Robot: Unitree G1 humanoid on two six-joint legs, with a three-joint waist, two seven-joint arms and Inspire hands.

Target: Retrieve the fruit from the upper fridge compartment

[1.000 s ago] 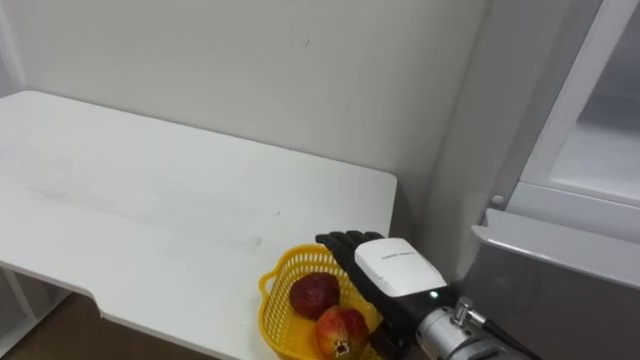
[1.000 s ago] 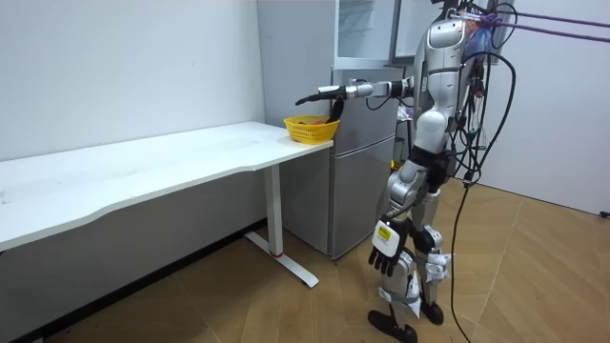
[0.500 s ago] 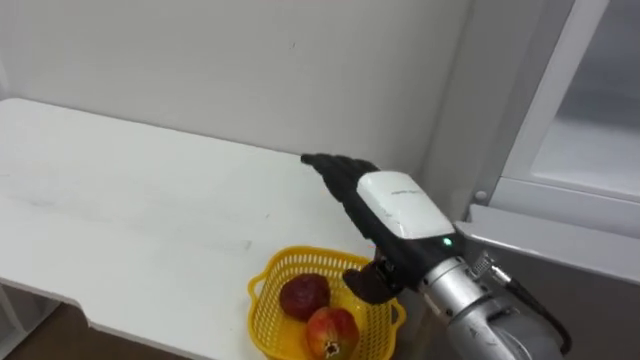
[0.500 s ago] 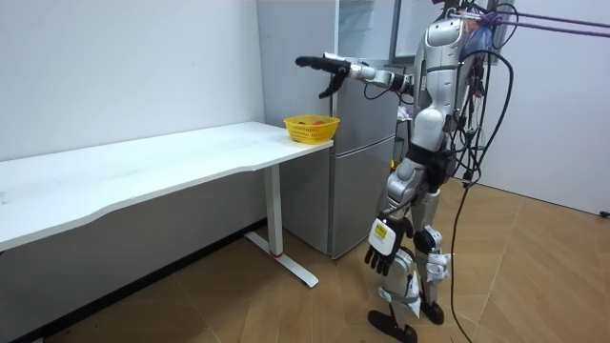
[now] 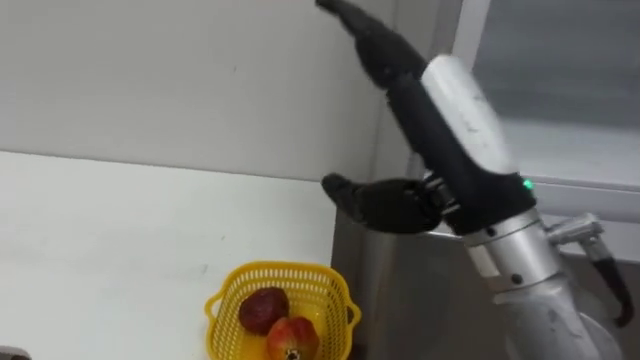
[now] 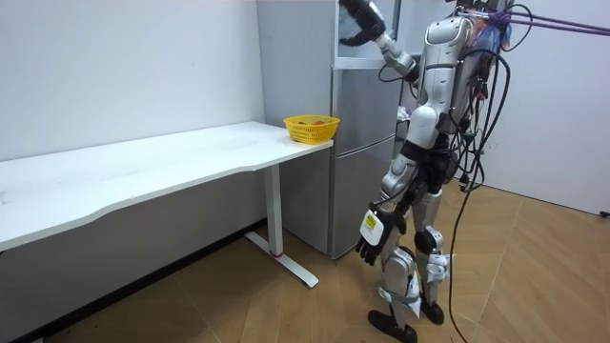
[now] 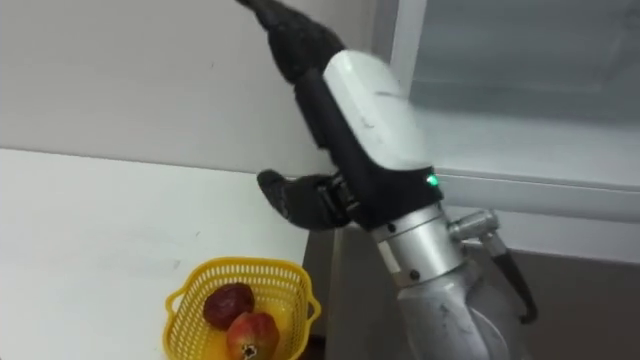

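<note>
Pointing at fridge [image 6: 362,162], right hand [image 5: 450,110] flat, released; room view: left hand [image 6: 372,238] dangles relaxed.

My right hand [image 7: 365,105] is up high, fingers straight, thumb spread, beside the open fridge [image 7: 520,190]. A yellow basket [image 7: 192,290] sits at the table's [image 7: 90,230] right edge. Two red fruits [image 7: 228,303] lie inside it.

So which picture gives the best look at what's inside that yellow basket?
The left eye view: it looks down into the yellow basket, showing two reddish fruits. The right eye view shows nearly the same. The room view shows it small on the table corner beside the fridge, contents too small to tell.
</note>
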